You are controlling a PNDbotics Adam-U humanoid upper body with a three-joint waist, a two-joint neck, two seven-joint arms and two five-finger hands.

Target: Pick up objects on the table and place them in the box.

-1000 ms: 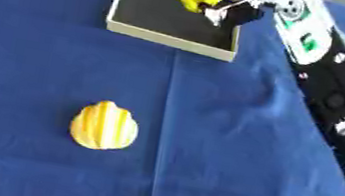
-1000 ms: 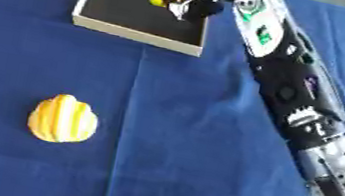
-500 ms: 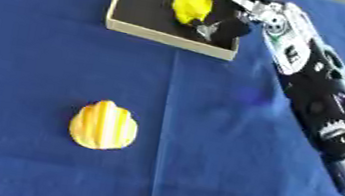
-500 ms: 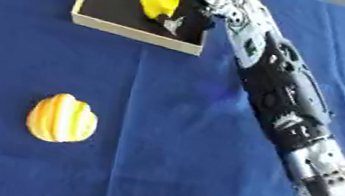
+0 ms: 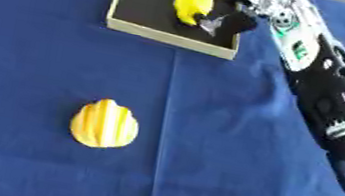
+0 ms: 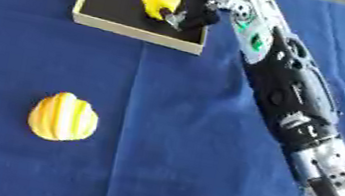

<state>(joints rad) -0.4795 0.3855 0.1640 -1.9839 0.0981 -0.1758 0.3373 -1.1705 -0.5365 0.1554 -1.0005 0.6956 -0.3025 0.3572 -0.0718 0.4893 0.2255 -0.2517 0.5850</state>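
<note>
A plain yellow, lemon-shaped fruit [image 5: 193,2] lies on the black inside of a tan-rimmed box [image 5: 168,40] at the top of the table. My right hand [image 5: 239,20] reaches in over the box's right side, its thumb and fingers open at the fruit's right side. A second yellow thing with pale stripes [image 5: 105,123] lies on the blue cloth at the lower left, well away from the hand. My left hand shows in neither view.
My right arm [image 5: 327,97] runs from the lower right corner up to the box, covering the table's right side. A blue cloth [image 5: 199,166] with a centre crease covers the table.
My right hand has let go of the yellow fruit inside the box. The striped thing has not moved.
</note>
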